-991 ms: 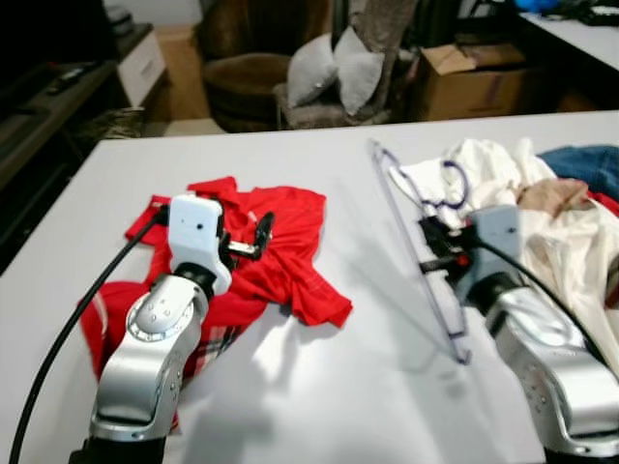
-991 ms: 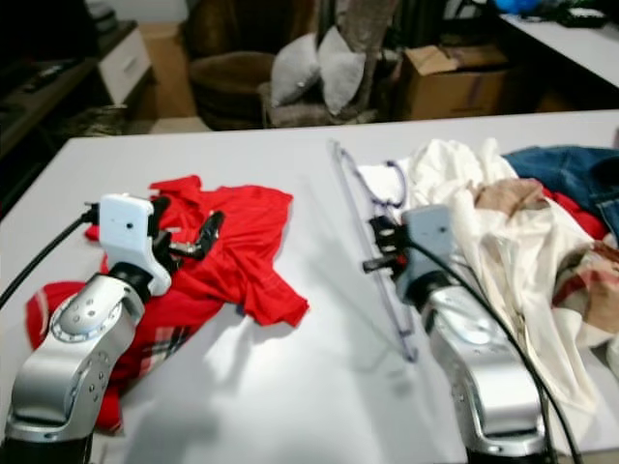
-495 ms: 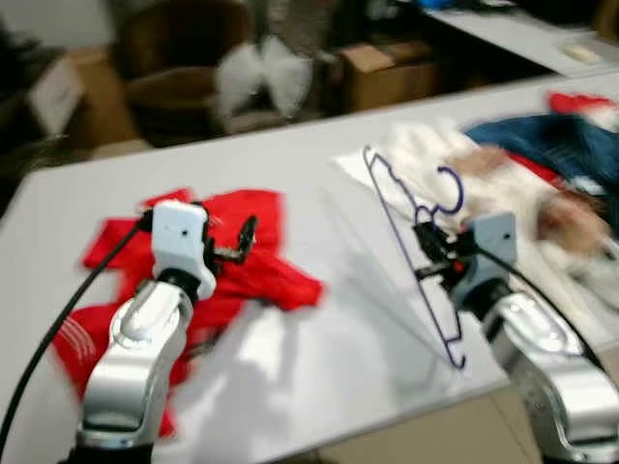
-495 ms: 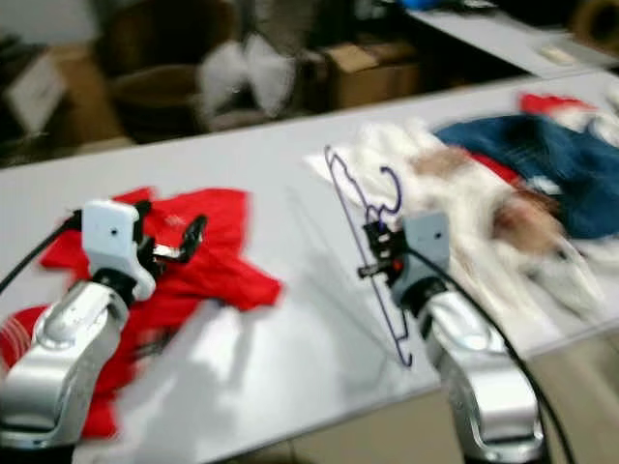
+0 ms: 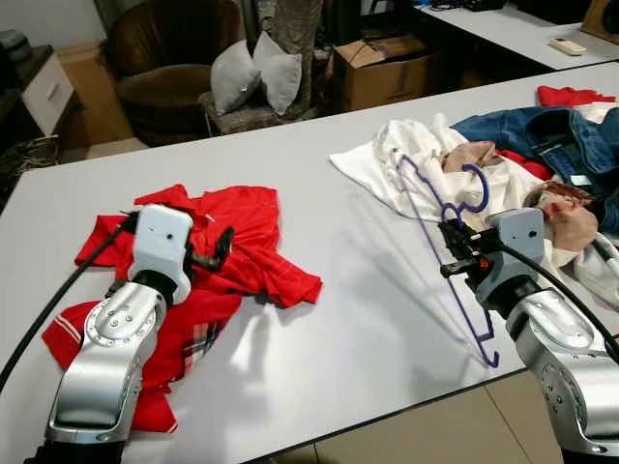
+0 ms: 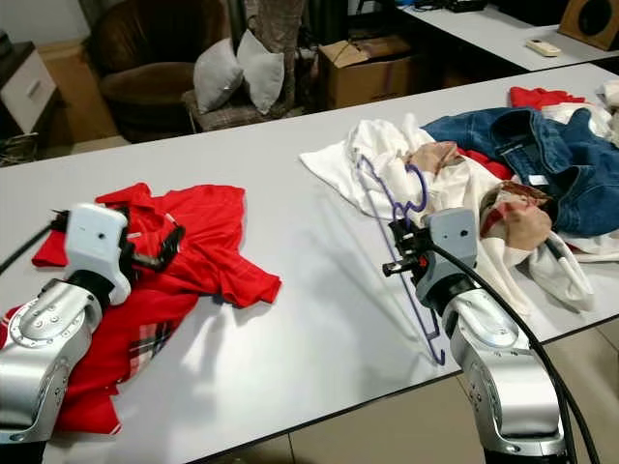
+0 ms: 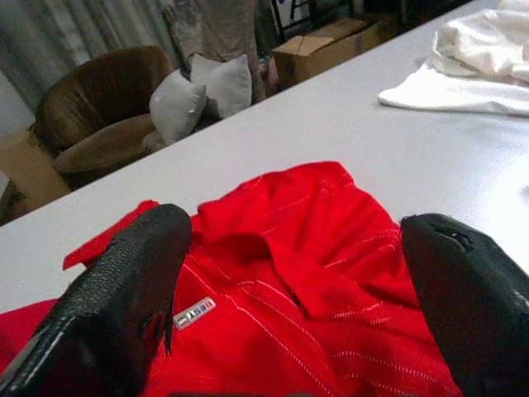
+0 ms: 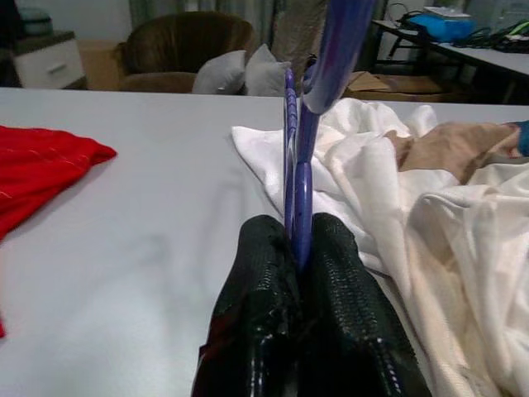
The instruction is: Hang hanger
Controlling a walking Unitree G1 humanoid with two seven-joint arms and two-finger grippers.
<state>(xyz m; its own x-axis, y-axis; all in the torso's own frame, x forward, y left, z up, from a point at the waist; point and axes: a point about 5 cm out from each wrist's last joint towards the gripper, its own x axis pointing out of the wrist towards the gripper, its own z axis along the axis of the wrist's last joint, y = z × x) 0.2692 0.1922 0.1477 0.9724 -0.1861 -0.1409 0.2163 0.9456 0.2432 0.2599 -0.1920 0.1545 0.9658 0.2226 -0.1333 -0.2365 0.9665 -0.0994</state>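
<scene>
A purple wire hanger (image 5: 437, 199) stands on edge above the white table (image 5: 368, 309), held upright by my right gripper (image 5: 453, 253), which is shut just below its hook. In the right wrist view the two black fingers (image 8: 331, 289) pinch the purple hanger (image 8: 299, 165). A red polo shirt (image 5: 232, 251) lies crumpled at the table's left. My left gripper (image 5: 215, 253) hovers just over it, open; in the left wrist view its fingers (image 7: 124, 289) spread wide above the red shirt (image 7: 289, 273), holding nothing.
A heap of clothes sits at the table's right: white garment (image 5: 426, 159), blue jeans (image 5: 571, 135), tan and red pieces. The table's near edge (image 5: 387, 411) runs close below my arms. Beyond the table stand a brown armchair (image 5: 174, 68), cushions (image 5: 253, 77) and a cardboard box (image 5: 382, 68).
The camera has swung and steadied, so the scene shifted. My right gripper still holds the hanger, now nearer the table's front right. The left gripper stays over the shirt.
</scene>
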